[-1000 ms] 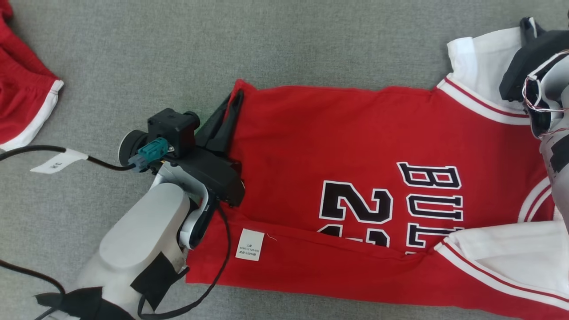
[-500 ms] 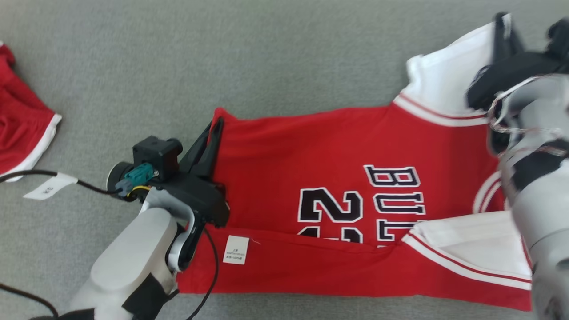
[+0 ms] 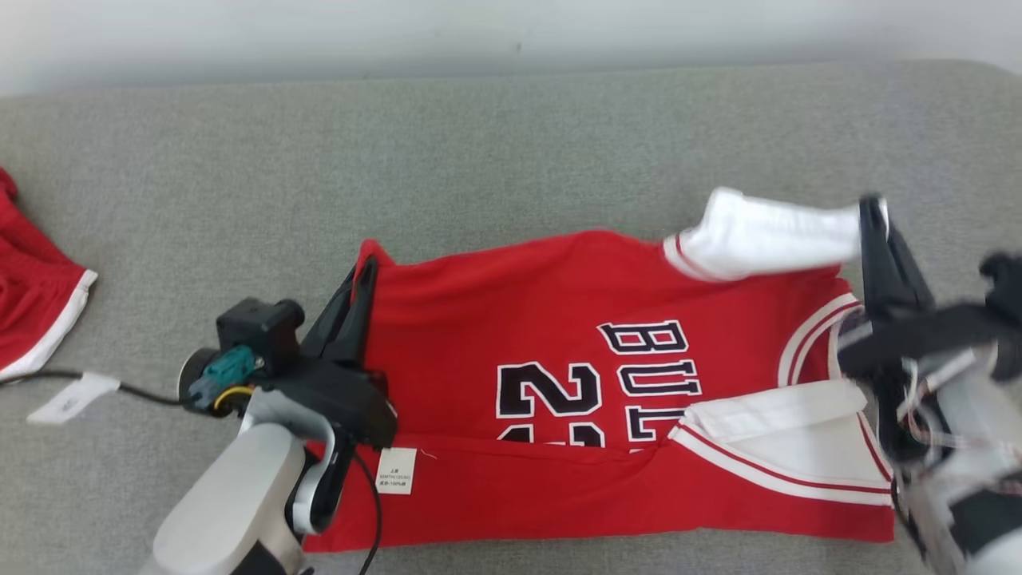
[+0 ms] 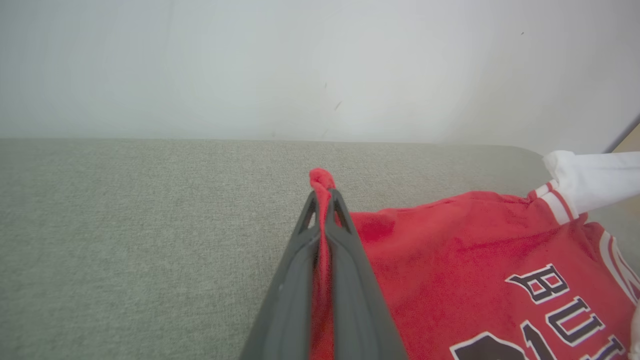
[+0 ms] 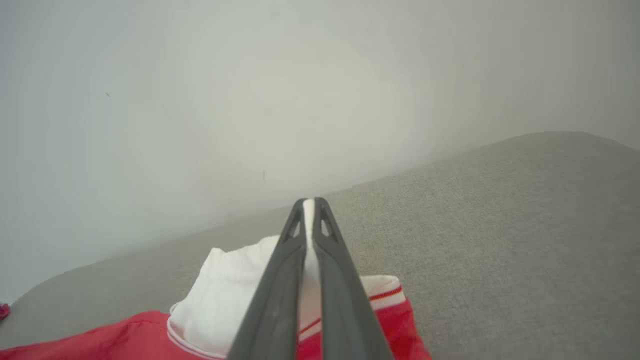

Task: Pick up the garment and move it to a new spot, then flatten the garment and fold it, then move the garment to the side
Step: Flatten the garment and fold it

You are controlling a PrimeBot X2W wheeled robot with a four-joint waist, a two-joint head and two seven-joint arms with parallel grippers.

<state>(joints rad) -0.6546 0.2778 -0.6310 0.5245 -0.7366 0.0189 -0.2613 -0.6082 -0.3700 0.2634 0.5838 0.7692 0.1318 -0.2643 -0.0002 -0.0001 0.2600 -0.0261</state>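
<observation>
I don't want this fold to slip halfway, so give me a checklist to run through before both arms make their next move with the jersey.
1. Left gripper clamped on the jersey at its red corner: ok.
2. Right gripper clamped on the white sleeve: ok.
3. Near flap folded over the lower lettering: ok.
4. Bare grey surface beyond the jersey: ok.
5. Second red garment lying apart from the jersey: ok.
6. Left arm's cable off the fabric: not ok, it hangs across the near corner.
</observation>
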